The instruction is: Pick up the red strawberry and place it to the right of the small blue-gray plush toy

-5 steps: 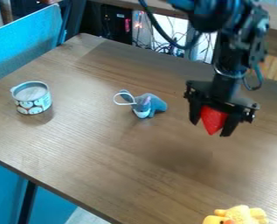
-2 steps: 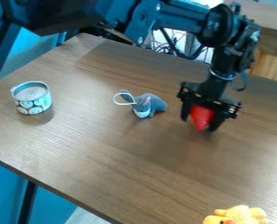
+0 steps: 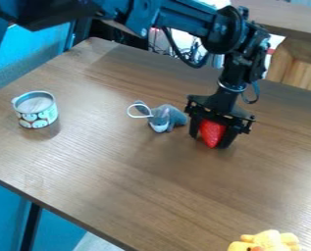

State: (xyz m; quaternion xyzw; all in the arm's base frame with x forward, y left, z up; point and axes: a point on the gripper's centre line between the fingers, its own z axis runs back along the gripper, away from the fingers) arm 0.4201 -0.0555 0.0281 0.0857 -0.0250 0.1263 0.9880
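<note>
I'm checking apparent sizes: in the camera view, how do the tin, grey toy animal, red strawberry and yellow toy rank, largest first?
1. Tin
2. Grey toy animal
3. Red strawberry, partly covered by the claw

Unranked: yellow toy, cut off by the bottom edge.

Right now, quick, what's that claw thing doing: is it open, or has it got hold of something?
The tool: closed on a red strawberry-like object, held between its two fingers, pointed end down.
</note>
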